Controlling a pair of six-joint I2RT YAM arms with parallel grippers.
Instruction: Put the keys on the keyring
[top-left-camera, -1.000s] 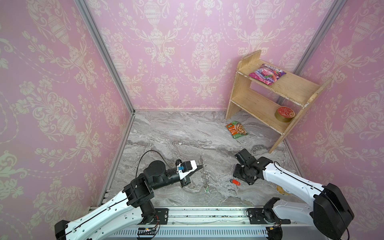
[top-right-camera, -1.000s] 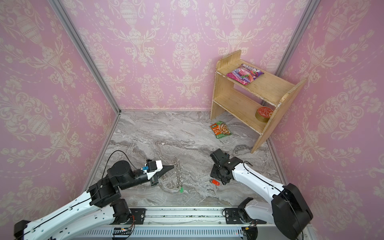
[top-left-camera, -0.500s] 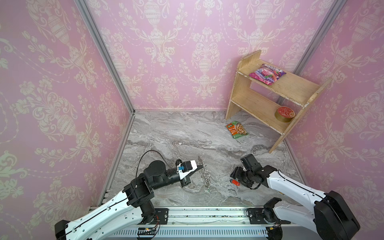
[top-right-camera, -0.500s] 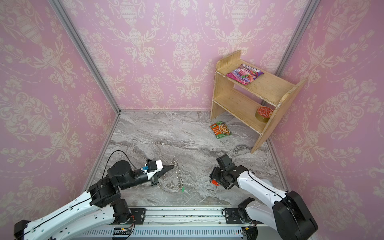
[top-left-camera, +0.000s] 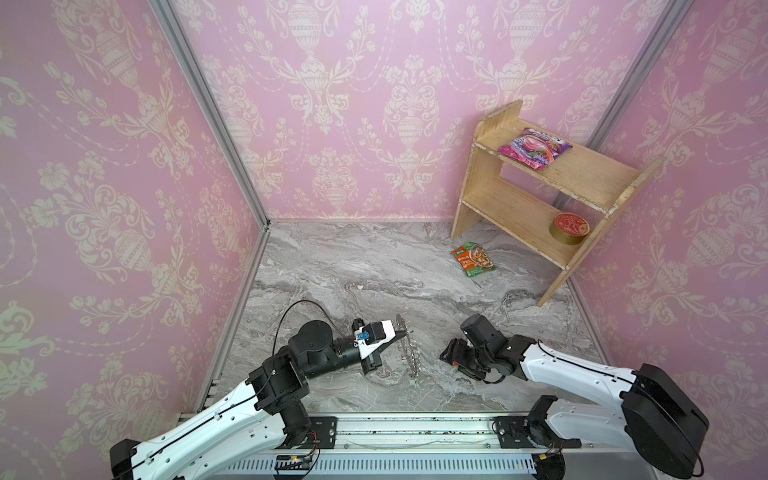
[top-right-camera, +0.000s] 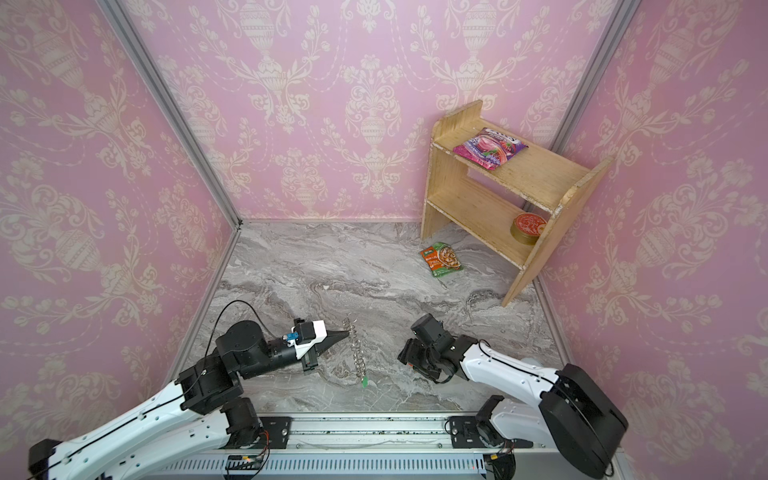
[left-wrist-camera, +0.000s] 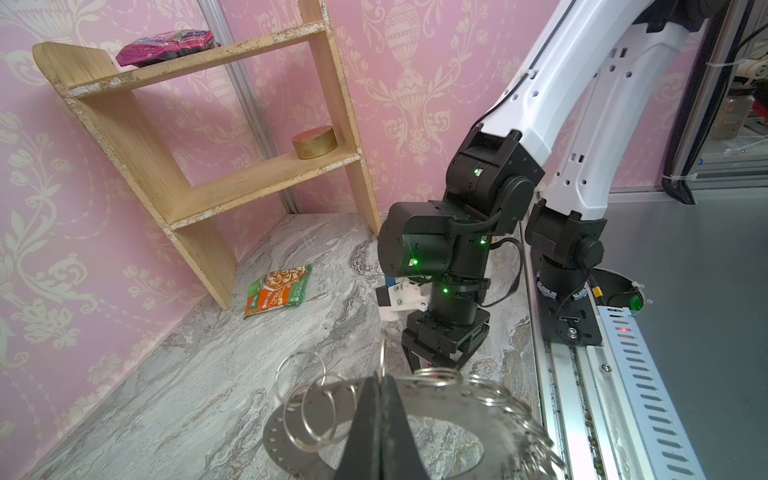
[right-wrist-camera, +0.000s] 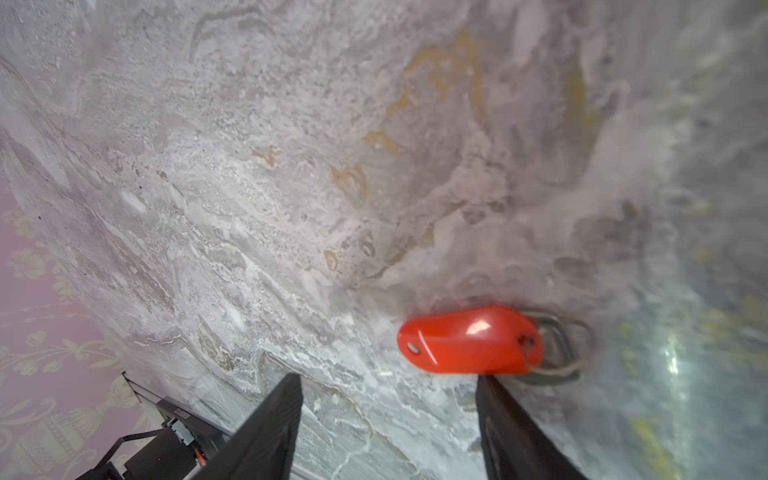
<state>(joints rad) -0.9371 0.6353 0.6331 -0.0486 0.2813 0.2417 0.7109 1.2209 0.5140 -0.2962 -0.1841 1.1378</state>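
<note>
My left gripper (top-left-camera: 404, 333) (top-right-camera: 346, 333) is shut on the rim of the keyring (top-left-camera: 409, 355) (top-right-camera: 356, 353), holding the grey disc on edge above the marble floor. In the left wrist view the shut jaws (left-wrist-camera: 380, 384) pinch the keyring (left-wrist-camera: 299, 419) among its wire loops. A green-tagged key (top-right-camera: 365, 381) hangs from the ring's low end. A red-tagged key (right-wrist-camera: 469, 340) lies on the floor. My right gripper (right-wrist-camera: 388, 380) (top-left-camera: 451, 358) stands open just short of it, and the tag sits off one fingertip (right-wrist-camera: 486, 384), not between the two.
A wooden shelf (top-left-camera: 540, 195) stands at the back right with a purple packet (top-left-camera: 534, 147) on top and a round tin (top-left-camera: 568, 228) below. An orange-green food packet (top-left-camera: 473, 259) lies on the floor near it. The metal rail (top-left-camera: 395, 428) runs along the front edge.
My right gripper has swung left and lower toward the red-tagged key and opened wider. The left gripper has kept the keyring in nearly the same place.
</note>
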